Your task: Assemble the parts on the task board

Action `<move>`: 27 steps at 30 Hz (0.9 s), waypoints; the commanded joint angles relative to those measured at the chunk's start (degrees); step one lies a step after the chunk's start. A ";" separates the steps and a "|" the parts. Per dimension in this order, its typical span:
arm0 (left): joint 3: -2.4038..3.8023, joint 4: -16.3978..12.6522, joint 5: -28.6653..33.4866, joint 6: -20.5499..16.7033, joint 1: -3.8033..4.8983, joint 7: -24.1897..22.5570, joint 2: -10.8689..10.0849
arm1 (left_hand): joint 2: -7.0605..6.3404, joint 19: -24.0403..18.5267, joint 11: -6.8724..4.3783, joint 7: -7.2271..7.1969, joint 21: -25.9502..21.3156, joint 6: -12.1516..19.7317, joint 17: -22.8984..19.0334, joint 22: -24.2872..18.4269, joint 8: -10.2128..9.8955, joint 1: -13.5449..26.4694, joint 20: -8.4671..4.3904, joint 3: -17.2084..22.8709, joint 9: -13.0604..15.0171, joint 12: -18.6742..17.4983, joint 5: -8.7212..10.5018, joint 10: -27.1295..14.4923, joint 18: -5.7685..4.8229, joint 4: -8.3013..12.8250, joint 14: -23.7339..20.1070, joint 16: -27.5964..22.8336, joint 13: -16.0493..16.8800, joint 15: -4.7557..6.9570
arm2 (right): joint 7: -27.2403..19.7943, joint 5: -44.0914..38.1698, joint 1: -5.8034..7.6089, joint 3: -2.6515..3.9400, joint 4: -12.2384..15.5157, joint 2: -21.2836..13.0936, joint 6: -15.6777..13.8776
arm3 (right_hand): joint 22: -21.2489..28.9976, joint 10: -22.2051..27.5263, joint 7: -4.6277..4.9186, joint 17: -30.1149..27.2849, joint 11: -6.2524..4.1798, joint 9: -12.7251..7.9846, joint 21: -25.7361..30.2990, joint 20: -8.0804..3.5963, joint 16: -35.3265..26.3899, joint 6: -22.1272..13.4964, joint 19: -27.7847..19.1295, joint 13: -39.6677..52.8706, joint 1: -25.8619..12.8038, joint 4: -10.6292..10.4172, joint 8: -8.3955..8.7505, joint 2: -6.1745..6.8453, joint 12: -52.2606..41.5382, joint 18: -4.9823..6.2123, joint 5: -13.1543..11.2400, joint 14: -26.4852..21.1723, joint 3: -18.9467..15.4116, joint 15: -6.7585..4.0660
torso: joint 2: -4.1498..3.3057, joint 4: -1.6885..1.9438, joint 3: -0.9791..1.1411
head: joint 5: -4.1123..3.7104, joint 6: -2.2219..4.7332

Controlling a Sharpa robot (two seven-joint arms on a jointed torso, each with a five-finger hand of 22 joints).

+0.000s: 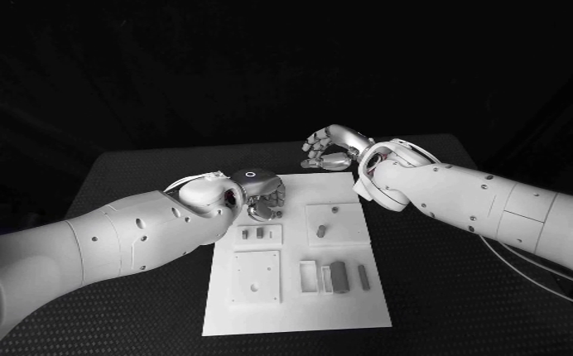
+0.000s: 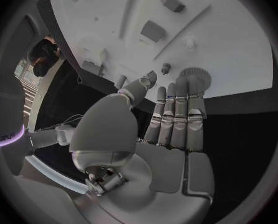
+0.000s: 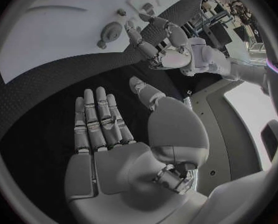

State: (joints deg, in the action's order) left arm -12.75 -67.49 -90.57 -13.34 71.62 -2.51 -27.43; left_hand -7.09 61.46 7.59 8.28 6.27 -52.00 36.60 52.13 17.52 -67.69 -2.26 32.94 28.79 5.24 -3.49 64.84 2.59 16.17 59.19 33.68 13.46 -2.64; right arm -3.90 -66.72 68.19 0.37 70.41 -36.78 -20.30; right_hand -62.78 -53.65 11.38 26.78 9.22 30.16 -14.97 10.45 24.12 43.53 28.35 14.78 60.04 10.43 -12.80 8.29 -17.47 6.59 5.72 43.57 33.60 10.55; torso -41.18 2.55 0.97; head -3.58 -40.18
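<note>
A white task board (image 1: 299,306) is seen in the lower middle of the head view, lying on a black table (image 1: 132,174). Wide bare strips of table are left to the board's left and right, and a narrower strip is left above its top edge. Several raised square plates are carried on the board, along with small grey parts: two short pieces (image 1: 253,233) on the upper left plate, a peg (image 1: 320,228) standing on the upper right plate, and a row of upright blocks (image 1: 338,275) in the lower right area. No brand, label or writing can be read on the board.

The left hand (image 1: 261,194) is placed over the board's upper left corner, its fingers pointed downward at the board. In the left wrist view the fingers (image 2: 176,117) are held straight and close together with the thumb set apart; nothing is held, and the fingertips lie near a round toothed part (image 2: 195,75) at the board's edge. Whether it is touched cannot be told.

The right hand (image 1: 331,148) is found just above the board's top edge, over bare table. In the right wrist view its fingers (image 3: 100,117) are extended side by side, thumb apart, with nothing held.
</note>
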 commanded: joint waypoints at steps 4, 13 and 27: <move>0.02 0.84 -2.05 0.75 -0.48 1.12 0.77 | 0.27 0.61 -0.22 0.15 -0.08 -0.59 0.47 0.00 0.16 0.35 -0.31 -0.14 -0.11 -0.15 0.30 0.89 0.15 0.03 0.34 -0.20 -0.10 0.07 | -0.73 0.76 -0.01 0.04 0.24 0.00 -0.71 | -0.16 0.05 1.45 -0.09 0.51 -0.11 0.41 0.03 -0.30 -0.35 -0.44 -0.25 0.46 -0.16 -0.12 -0.06 0.25 -1.06 0.09 -0.06 -0.26 0.32 | 0.09 0.09 0.00 | -0.17 -0.30; 0.04 1.93 -2.13 0.99 -0.82 1.16 1.50 | 0.47 0.98 -0.22 0.21 -0.07 -0.61 0.92 0.05 0.11 0.45 -0.51 -0.06 -0.23 -0.33 0.28 1.00 0.04 -0.06 0.63 -0.20 -0.24 0.21 | -0.86 0.82 0.03 0.09 0.61 -0.16 -0.99 | -0.30 0.05 1.46 -0.13 0.53 -0.19 0.48 0.03 -0.43 -0.40 -0.50 -0.50 0.48 -0.23 -0.11 -0.02 0.30 -1.06 0.10 -0.03 -0.29 0.35 | 0.01 0.03 -0.01 | -0.40 -0.43; 0.08 3.98 -2.11 0.71 -2.11 0.74 2.91 | 0.63 3.55 -0.43 0.27 1.21 -0.73 3.85 1.69 -0.14 0.30 -1.95 -0.45 -0.90 -0.94 0.31 1.63 -0.17 0.00 2.43 2.08 -0.79 1.32 | -0.49 0.89 0.33 0.19 1.00 -0.45 -0.74 | -0.50 0.00 1.47 -0.18 0.56 -0.29 0.56 0.05 -0.60 -0.41 -0.54 -0.84 0.38 -0.46 -0.14 -0.02 0.32 -1.07 0.10 0.03 -0.36 0.39 | 0.01 0.11 0.01 | -0.95 -0.91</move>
State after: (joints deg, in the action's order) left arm -12.72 -63.52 -92.23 -12.62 69.60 -1.49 -24.74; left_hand -6.85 64.59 7.20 8.53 7.15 -52.57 40.33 53.73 17.51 -67.45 -4.29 32.94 27.92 4.64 -3.49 66.12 1.29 16.17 61.33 35.49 12.74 -1.34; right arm -3.99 -65.90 68.50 0.54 71.29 -37.22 -20.90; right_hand -63.19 -53.65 11.37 26.67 9.21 29.92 -14.75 10.65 23.90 43.54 28.15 13.99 60.05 10.27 -12.80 8.29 -17.47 6.61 5.72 43.58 33.44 10.54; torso -41.17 2.62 1.01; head -4.43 -41.01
